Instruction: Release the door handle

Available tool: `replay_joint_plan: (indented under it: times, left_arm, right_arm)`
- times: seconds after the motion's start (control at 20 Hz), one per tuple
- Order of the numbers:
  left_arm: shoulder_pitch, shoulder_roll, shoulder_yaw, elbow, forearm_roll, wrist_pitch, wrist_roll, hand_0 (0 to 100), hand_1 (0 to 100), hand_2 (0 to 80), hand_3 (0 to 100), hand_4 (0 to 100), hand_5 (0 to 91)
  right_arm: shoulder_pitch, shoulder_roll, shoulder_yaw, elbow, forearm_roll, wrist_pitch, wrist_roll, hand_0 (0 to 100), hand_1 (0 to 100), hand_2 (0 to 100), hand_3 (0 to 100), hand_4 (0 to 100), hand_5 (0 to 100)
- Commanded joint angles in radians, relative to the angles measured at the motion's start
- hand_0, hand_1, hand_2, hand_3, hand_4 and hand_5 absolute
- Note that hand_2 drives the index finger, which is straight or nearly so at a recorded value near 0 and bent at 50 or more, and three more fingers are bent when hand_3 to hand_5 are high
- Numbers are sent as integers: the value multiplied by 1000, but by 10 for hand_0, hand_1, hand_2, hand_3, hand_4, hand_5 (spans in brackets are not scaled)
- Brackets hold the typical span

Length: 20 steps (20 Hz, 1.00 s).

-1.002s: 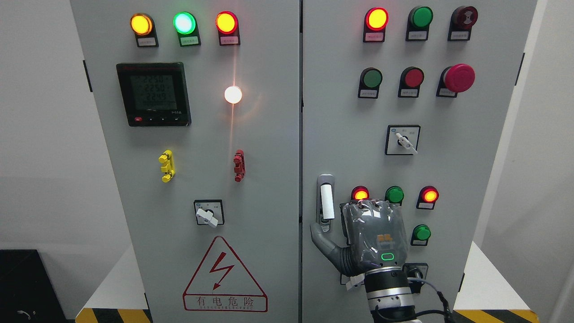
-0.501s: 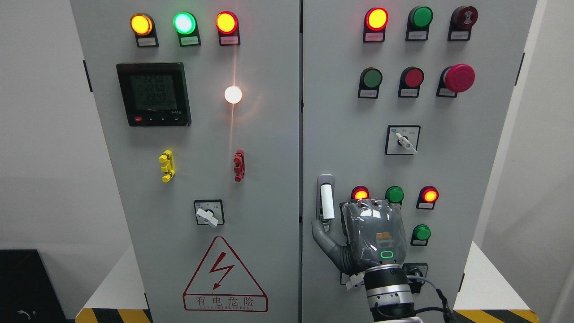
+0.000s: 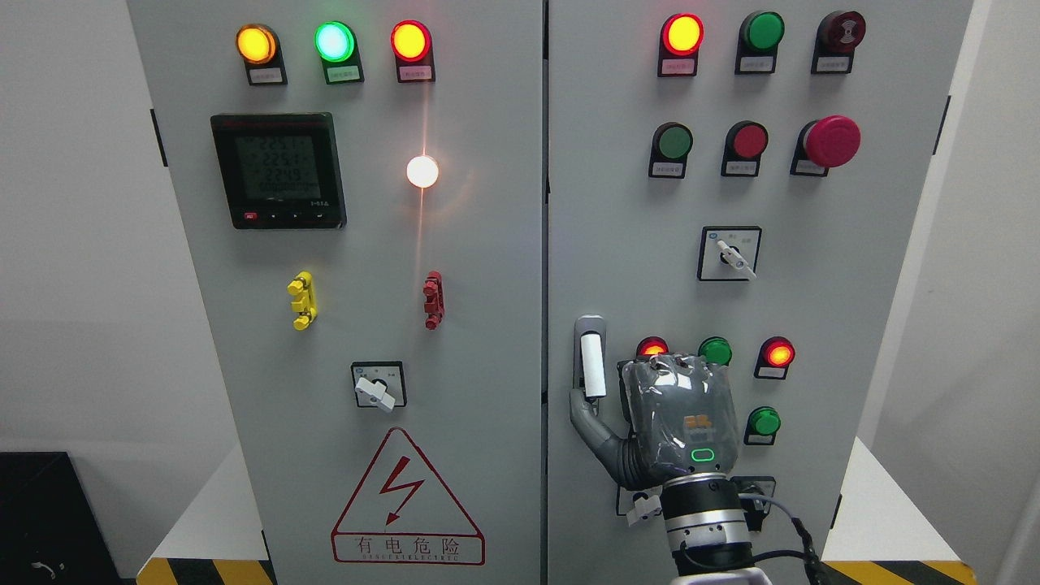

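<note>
The white door handle (image 3: pixel 593 366) stands upright in its grey lock plate at the left edge of the cabinet's right door (image 3: pixel 626 203). My right hand (image 3: pixel 678 414) comes up from the bottom edge and hovers in front of the door, just right of the handle, its grey back towards the camera. Its thumb (image 3: pixel 587 418) is spread out to the left, with the tip right under the handle's lower end. The whole white bar shows and nothing is wrapped round it. The hand holds nothing. My left arm does not show.
Both cabinet doors are closed. Lit and unlit push buttons (image 3: pixel 715 351) sit close above and right of my hand. A rotary switch (image 3: pixel 730 253) is higher up and a red mushroom button (image 3: pixel 830 140) above that. The left door carries a meter (image 3: pixel 279 171) and a warning triangle (image 3: pixel 406 500).
My right hand has hardly moved, and the thumb tip is still close by the handle's lower end. The doors have not moved.
</note>
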Motion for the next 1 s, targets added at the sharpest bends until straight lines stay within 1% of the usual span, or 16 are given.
replay_joint_plan:
  times: [0.0,0.95]
  left_arm:
    - [18,0,0,0,0,0,-1,120,556,0,0,0,0]
    - [18,0,0,0,0,0,-1,120,556,0,0,0,0]
  right_arm:
    - [-2,2,-3,2,-1,0,0,396,265,950,1000,944,950]
    - [1,2,-11,1,-1,0,-3,443,288,950,1000,941,950]
